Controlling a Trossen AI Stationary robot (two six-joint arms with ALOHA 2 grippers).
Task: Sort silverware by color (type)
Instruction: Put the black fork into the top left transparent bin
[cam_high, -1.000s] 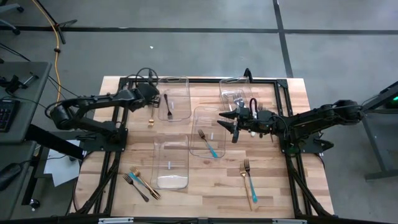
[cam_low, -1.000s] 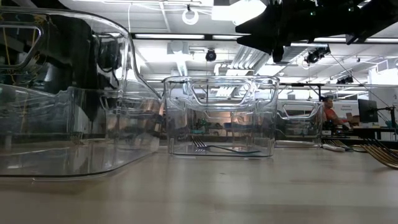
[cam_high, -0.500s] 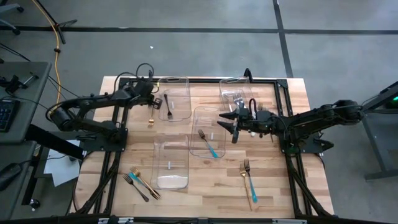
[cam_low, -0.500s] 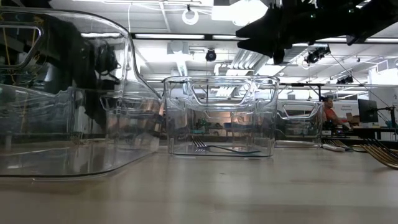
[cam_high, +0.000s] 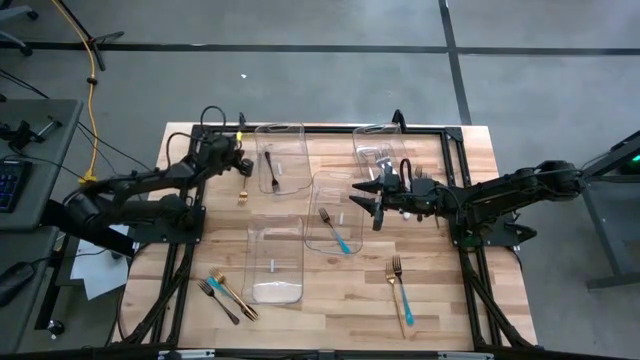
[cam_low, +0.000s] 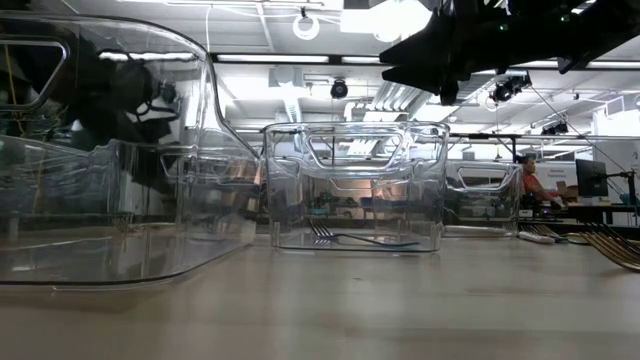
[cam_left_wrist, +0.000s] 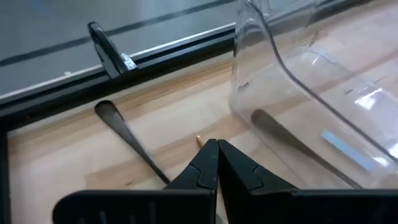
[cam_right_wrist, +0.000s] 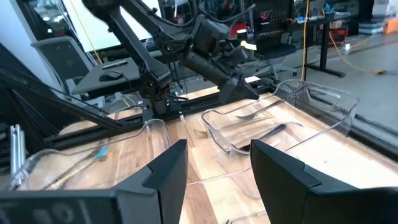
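Over the worktop (cam_high: 330, 300), toward ten o'clock, the left pincer (cam_high: 243, 166) hovers with fingers together just beside a black fork (cam_high: 271, 172) lying in its clear bin (cam_high: 296, 130), while the right pincer (cam_high: 366, 195), fingers apart and empty, hangs at center above the teal-handled fork (cam_high: 336, 231).

One fork (cam_high: 271, 171) lies in the bin (cam_high: 296, 134) right of my left gripper (cam_high: 243, 163); another fork (cam_high: 243, 190), seemingly, lies beside it.
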